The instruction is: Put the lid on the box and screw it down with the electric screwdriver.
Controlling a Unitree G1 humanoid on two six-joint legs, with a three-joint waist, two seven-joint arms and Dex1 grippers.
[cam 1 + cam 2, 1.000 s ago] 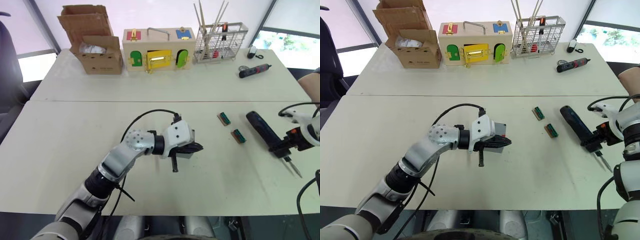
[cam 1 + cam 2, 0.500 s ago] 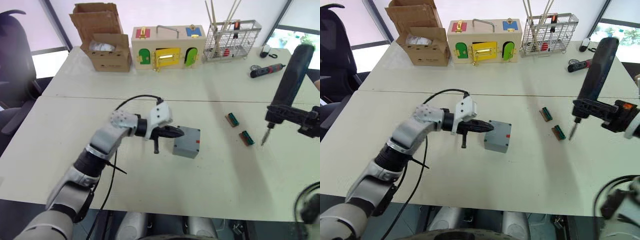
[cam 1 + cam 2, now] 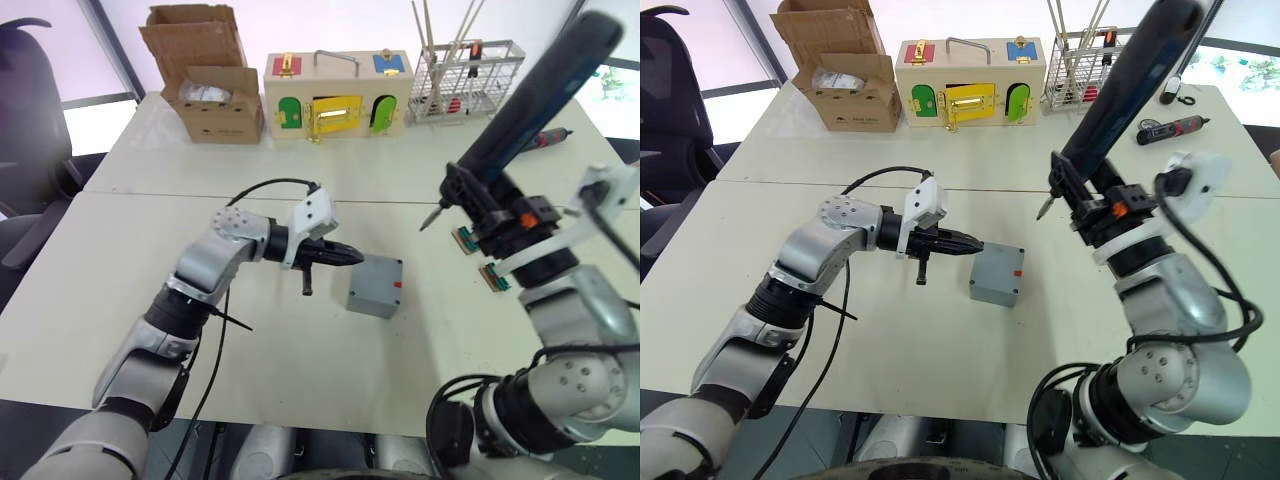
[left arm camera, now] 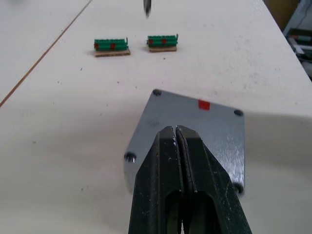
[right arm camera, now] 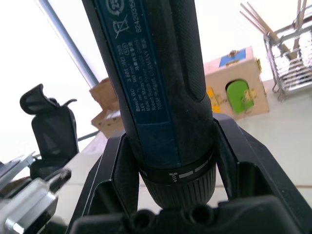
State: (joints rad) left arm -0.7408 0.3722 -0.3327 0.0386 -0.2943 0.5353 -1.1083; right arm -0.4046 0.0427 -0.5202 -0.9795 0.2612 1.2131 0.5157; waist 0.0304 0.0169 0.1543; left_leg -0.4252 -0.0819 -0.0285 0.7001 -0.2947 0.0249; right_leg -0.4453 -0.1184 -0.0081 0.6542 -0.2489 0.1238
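The grey box (image 3: 374, 292) sits mid-table with the flat grey lid (image 4: 195, 124) lying on top; screw holes show at the lid's corners and a small red mark near one edge. My left gripper (image 3: 355, 258) is shut and empty, its black fingertips (image 4: 168, 146) at the box's left edge, just over the lid. My right gripper (image 3: 472, 192) is shut on the electric screwdriver (image 3: 535, 90), a thick black cylinder held high and tilted. Its metal bit (image 3: 428, 219) points down-left, in the air to the right of and above the box.
Two green terminal blocks (image 3: 466, 238) (image 3: 494, 277) lie right of the box. Along the far edge stand a brown cardboard box (image 3: 205, 85), a wooden box with coloured doors (image 3: 338, 95), a wire rack (image 3: 468, 65) and a small black-and-red screwdriver (image 3: 548, 138).
My right arm has lifted the electric screwdriver off the table at the right and swung it up toward the middle. My left gripper has drawn back off the box to its left edge.
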